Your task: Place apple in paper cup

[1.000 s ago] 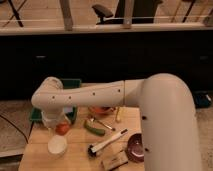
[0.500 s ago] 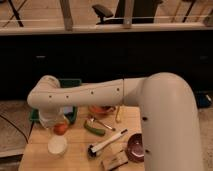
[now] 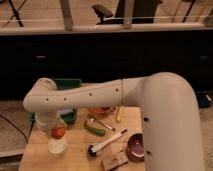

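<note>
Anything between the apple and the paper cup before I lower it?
Nothing visible. The claw, at the table's left, grips the apple, which appears right over the paper cup. The green vegetable lies off to the right, apart from both.

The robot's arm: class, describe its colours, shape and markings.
The arm is a thick, rounded white shell with small dark dots along its side and one thin dark seam. No cables show. The gripper, pale, hangs at its far end, just above the paper cup.
</note>
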Motion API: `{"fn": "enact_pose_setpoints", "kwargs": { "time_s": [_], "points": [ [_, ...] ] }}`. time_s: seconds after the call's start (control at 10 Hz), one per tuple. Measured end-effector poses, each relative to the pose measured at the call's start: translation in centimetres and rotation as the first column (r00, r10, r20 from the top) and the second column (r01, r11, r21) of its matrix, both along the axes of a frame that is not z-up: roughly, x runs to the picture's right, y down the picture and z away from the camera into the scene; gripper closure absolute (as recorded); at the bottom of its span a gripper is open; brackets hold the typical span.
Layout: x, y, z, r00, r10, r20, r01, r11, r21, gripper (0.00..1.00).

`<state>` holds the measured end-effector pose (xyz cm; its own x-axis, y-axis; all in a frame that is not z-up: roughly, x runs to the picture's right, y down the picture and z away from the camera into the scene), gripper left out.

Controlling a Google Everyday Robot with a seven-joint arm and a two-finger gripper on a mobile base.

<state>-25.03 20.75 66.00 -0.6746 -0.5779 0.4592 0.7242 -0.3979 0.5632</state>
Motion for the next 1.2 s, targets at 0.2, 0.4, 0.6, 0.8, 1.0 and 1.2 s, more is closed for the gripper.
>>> {"fn": "enact_pose_setpoints", "kwargs": {
  "time_s": [0.2, 0.4, 0.6, 0.8, 1.0, 1.2],
  "points": [
    [-0.05, 0.44, -0.48, 1.000, -0.005, 0.012, 0.005, 1.0000, 0.000, 1.00],
    [-0.07, 0.70, -0.65, 1.000, -0.007, 0.024, 0.007, 1.0000, 0.002, 1.00],
    [-0.04, 0.83, -0.69, 1.000, -0.009, 0.030, 0.009, 1.0000, 0.001, 1.00],
    [-0.06, 0.98, -0.81, 0.999, -0.011, 0.037, 0.011, 0.9999, -0.001, 1.00],
    [-0.02, 1.09, -0.88, 0.999, -0.011, 0.040, 0.011, 0.9999, -0.005, 1.00],
    [0.15, 1.18, -0.97, 0.999, -0.001, 0.041, 0.002, 0.9999, -0.016, 0.83]
  ]
}}
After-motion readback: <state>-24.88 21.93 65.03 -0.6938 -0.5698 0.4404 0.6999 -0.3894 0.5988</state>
